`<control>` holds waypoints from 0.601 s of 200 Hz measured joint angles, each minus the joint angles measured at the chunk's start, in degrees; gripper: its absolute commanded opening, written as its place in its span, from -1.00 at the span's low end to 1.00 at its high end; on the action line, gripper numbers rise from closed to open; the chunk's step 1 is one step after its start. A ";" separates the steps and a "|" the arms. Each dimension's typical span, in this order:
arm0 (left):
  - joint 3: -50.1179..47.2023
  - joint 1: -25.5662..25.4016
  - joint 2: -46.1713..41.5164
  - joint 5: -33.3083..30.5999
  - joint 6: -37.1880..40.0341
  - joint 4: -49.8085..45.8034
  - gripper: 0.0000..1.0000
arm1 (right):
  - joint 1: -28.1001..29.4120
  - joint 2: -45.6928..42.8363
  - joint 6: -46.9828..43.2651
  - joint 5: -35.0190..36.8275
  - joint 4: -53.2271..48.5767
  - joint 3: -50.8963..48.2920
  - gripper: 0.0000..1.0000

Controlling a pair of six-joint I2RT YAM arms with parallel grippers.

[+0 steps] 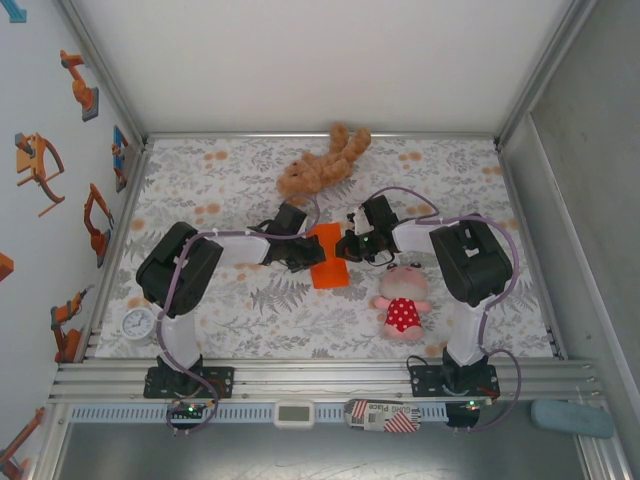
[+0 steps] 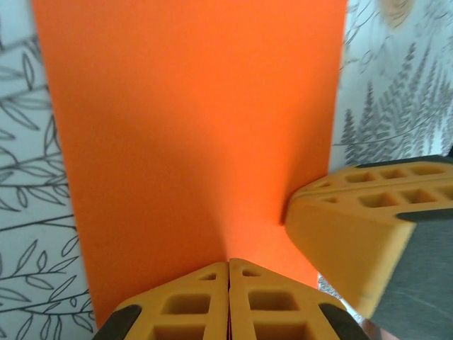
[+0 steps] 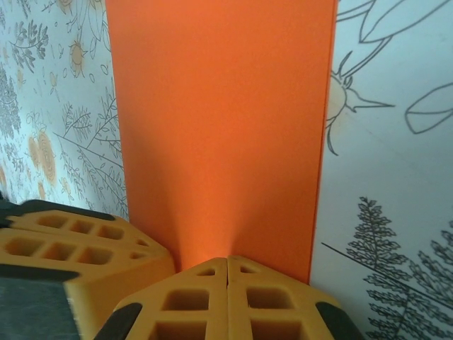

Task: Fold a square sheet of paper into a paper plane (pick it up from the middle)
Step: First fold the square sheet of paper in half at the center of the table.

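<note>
**Mid-fold: both hands pinched shut on the orange sheet at mid-counter.**

Top view: the square sheet of paper (image 1: 330, 262) lies at the counter's (image 1: 230, 310) middle. It shows longer than wide, so I judge a first half-fold is made or being made. The left hand (image 1: 306, 256) reaches over its middle from the left and the right hand (image 1: 350, 246) from the right. The plush bear (image 1: 322, 165) sits by the far edge and the pink doll (image 1: 402, 305) toward the near right, both apart from the sheet.

Left wrist view: the fingers (image 2: 191, 301) are pressed together over the sheet's middle, and the paper lies flat under them.

Right wrist view: the fingers (image 3: 262, 301) are likewise together, resting on the sheet inside its edges.

Next move, as I judge it: the right hand must hold the folded sheet down while the left slides off over it to the left, to press the crease flat without dragging the sheet.
</note>
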 measured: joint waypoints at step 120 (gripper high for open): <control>-9.55 4.70 -8.13 2.38 7.26 -3.28 -0.83 | -0.11 0.02 -0.07 0.11 -0.02 0.02 -1.00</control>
